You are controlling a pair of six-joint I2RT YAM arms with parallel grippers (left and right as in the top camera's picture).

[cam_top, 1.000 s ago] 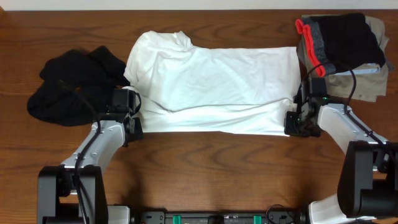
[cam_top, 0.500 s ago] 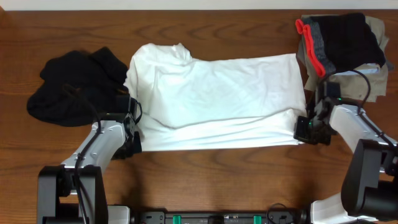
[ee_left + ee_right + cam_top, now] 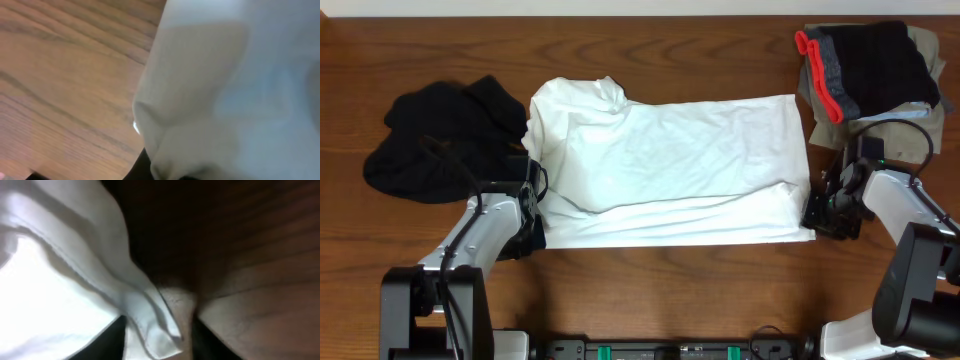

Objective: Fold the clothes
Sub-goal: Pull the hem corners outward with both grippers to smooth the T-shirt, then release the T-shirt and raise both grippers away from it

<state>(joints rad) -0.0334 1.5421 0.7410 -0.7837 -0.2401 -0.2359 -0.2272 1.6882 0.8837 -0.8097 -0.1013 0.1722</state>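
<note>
A crumpled black garment (image 3: pixel 435 140) lies at the left of the wooden table (image 3: pixel 650 290). Just beside it, the left claw (image 3: pixel 532 232) sits at the near-left corner of the white T-shirt (image 3: pixel 670 165); whether it is pinching the cloth I cannot tell. The shirt is spread flat across the middle. The right claw (image 3: pixel 822 215) is at the shirt's near-right corner, fingers apart, with the hem lying loose between them. A pile of other clothes (image 3: pixel 870 70) sits at the far right.
</note>
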